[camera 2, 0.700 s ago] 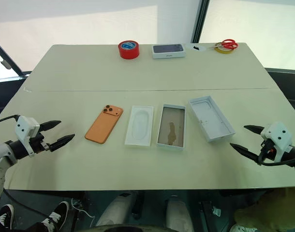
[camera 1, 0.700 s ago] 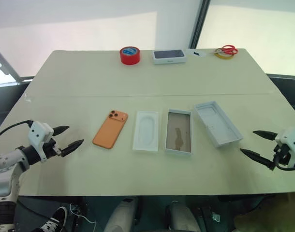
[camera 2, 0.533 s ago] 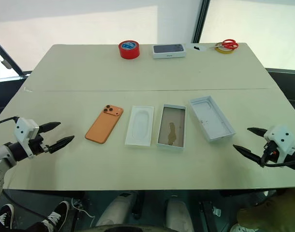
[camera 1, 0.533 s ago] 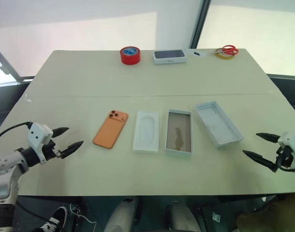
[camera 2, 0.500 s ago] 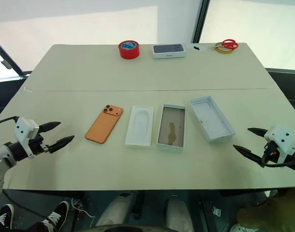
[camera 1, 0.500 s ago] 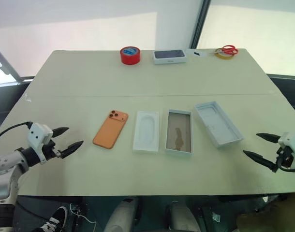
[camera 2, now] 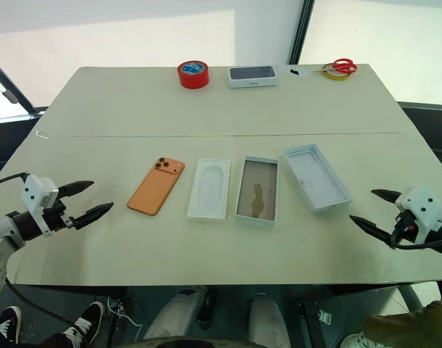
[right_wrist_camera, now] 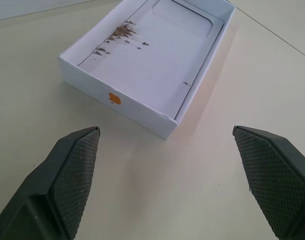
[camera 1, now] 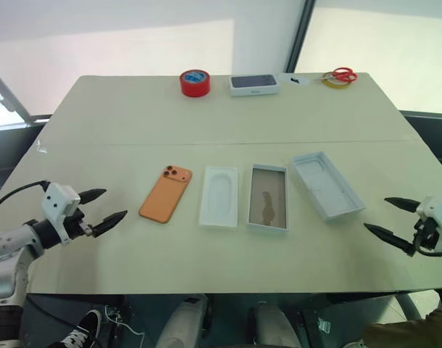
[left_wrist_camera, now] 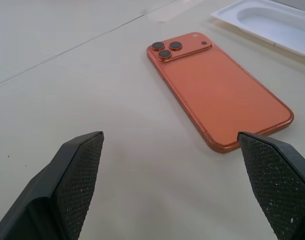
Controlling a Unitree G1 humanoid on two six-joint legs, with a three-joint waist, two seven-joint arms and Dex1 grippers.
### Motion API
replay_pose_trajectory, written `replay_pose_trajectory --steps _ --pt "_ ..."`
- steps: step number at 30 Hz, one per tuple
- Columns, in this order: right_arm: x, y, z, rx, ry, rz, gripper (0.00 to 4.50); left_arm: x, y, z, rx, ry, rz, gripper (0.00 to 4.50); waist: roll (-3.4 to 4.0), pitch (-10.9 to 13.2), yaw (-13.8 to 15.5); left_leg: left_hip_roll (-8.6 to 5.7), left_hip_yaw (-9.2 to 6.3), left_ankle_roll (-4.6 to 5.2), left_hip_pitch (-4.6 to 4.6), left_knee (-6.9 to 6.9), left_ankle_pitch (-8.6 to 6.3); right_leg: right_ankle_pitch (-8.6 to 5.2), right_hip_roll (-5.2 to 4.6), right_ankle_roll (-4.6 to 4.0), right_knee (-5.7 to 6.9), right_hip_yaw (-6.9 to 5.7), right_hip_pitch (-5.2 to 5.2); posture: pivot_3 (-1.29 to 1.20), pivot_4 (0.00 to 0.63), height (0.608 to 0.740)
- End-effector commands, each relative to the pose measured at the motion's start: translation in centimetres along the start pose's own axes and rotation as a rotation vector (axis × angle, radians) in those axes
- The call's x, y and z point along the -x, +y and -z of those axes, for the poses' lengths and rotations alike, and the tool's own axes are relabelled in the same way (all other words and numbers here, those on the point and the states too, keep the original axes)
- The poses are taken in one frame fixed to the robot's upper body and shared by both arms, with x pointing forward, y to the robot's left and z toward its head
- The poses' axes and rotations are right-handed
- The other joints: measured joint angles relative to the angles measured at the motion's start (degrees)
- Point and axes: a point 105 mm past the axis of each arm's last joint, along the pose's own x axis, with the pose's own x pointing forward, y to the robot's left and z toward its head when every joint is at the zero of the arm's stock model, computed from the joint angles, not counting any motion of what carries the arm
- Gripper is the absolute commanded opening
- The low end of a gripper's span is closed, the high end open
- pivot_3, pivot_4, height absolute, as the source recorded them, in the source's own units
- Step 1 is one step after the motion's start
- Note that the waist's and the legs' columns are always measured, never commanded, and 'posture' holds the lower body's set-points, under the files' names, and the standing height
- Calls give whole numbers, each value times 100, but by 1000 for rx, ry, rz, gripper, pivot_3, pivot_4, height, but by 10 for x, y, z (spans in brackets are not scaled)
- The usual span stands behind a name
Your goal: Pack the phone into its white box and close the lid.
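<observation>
A wide beige table (camera 1: 221, 130) carries four flat things in a row across its middle. From the robot's left: the orange phone (camera 1: 165, 193), lying back up with its three lenses toward the far side; a white insert (camera 1: 219, 196) with an oval hollow; the white box (camera 1: 268, 197) with its brownish floor showing; and the lid (camera 1: 327, 185), lying inside up and turned slightly askew, its near corner pointing toward the right side. The four lie close together with narrow strips of bare table between them; none touches another.

The left gripper (camera 1: 101, 205) hangs over the table's near left corner, both black fingers spread wide and holding nothing, pointing toward the phone across a stretch of bare tabletop. In the left wrist view the phone (left_wrist_camera: 215, 92) lies just ahead between the spread fingers (left_wrist_camera: 67, 190). The right gripper (camera 1: 393, 220) hangs near the table's right edge, also spread wide and empty, aimed at the lid; in the right wrist view the lid's (right_wrist_camera: 147, 65) near wall faces the gripper with open table between.

Along the far edge, well apart from the row, stand a red tape roll (camera 1: 195, 82), a closed dark-topped box (camera 1: 253, 84) and red-handled scissors (camera 1: 340, 76). The broad band between the far things and the row is bare, crossed by a seam in the tabletop.
</observation>
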Motion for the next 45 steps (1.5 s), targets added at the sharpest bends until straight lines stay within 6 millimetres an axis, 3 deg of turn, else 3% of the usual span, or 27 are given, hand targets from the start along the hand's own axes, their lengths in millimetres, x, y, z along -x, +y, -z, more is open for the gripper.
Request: replay_pose_trajectory --steps 1,10,14,17,22,24,29,34,45 --pt "-1 -2 -13 35 -36 6 4457 -3 0 -14 -34 -24 17 4500 0 0 -2 0 0 0 0 0 0 0 0 0 0 0 0 0 150 740" --pt "-10 2 -32 75 -75 -23 4457 -19 -5 -26 -53 -44 -3 4500 2 1 3 0 0 0 0 0 0 0 0 0 0 0 0 0 150 740" --pt "-33 16 -73 153 -177 -87 4457 -43 -16 -38 -4 -37 -4 4500 5 3 -7 1 0 0 0 0 0 0 0 1 0 0 -1 0 150 740" --pt "-55 35 -102 190 -251 -154 4457 -65 -40 -47 145 -55 122 4500 4 3 -3 1 -1 0 0 1 0 1 1 1 1 -1 0 0 150 740" --pt "-84 77 -132 214 -334 -282 4457 -96 -87 -66 423 -64 317 4500 -1 5 34 -1 -4 1 -2 2 1 4 2 9 0 -4 -1 0 150 740" --pt "-88 85 -137 254 -341 -305 4457 -102 -100 -68 459 -45 349 4500 -1 5 38 -3 -5 1 -6 7 1 12 2 23 0 -5 -2 0 150 740" --pt "-91 102 -144 323 -344 -378 4457 -123 -111 -52 503 59 271 4500 -4 6 35 -4 -4 2 -4 17 2 13 2 22 1 -5 4 0 150 740" --pt "-93 98 -145 323 -342 -369 4457 -134 -120 -51 661 89 252 4500 -8 8 60 -4 -5 2 -4 18 2 13 3 24 1 -5 4 0 150 740" --pt "-97 102 -147 333 -357 -358 4457 -154 -131 -40 796 130 219 4500 -13 5 149 -6 -4 2 -3 31 2 14 3 25 2 -8 14 0 150 740"
